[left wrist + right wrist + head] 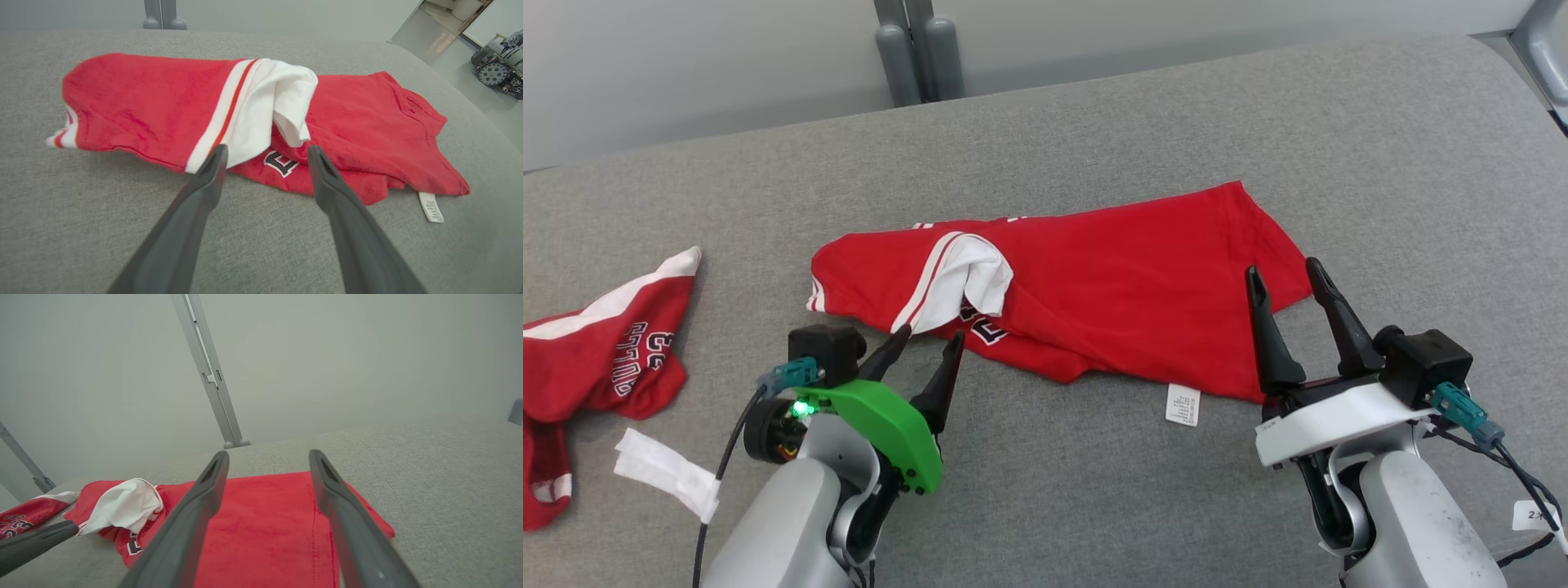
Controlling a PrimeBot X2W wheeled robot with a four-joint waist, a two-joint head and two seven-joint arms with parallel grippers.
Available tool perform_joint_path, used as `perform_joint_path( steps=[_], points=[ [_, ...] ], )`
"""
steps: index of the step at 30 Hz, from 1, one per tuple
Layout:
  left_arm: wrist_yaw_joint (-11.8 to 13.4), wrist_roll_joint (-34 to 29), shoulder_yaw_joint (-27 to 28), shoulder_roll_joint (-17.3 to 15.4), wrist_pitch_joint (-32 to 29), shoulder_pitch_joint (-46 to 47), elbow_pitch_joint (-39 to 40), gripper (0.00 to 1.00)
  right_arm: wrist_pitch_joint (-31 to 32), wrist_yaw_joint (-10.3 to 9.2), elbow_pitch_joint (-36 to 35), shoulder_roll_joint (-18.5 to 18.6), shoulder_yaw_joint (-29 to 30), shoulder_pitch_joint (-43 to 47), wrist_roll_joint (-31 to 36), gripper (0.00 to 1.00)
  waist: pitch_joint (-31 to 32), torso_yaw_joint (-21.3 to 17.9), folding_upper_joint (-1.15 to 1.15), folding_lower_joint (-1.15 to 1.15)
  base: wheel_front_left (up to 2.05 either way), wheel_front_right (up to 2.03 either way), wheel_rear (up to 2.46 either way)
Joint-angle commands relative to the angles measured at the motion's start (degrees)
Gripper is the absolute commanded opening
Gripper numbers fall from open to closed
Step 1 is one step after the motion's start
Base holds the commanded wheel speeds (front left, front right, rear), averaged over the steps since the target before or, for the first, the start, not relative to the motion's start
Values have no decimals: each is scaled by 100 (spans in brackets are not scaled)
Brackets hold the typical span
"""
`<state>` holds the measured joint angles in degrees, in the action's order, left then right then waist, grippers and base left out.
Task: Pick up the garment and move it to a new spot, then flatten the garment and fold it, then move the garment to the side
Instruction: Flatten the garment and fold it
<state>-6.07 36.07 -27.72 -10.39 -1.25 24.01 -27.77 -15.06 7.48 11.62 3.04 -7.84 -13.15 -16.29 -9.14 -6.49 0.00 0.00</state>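
Garment stretches left to right on the grey counter, left fingers wide open and empty beside its white sleeve, right fingers likewise open, empty, at its other end.

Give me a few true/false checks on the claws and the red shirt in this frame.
1. The left claw and right claw are both open. True.
2. The left claw grips the white sleeve. False: its jaws are open with nothing clamped, and the sleeve lies bunched on the red shirt.
3. A second red garment lies to the robot's left of the red shirt. True.
4. The red shirt is neatly folded. False: it is rumpled and uneven.
5. A white tag sticks out at its near edge. True.
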Motion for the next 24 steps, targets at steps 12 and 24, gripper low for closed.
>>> perform_joint_path(
  steps=[12,24],
  points=[
    [62,827,244,95,-414,-665,731,100,-18,4,-5,66,-60,-37,19,100,89,-18,0,0,0,0,0],
    [-6,1098,393,268,-289,-68,-114,100,-18,3,-83,69,34,-172,32,100,-127,-423,0,0,0,0,0]
  ],
)
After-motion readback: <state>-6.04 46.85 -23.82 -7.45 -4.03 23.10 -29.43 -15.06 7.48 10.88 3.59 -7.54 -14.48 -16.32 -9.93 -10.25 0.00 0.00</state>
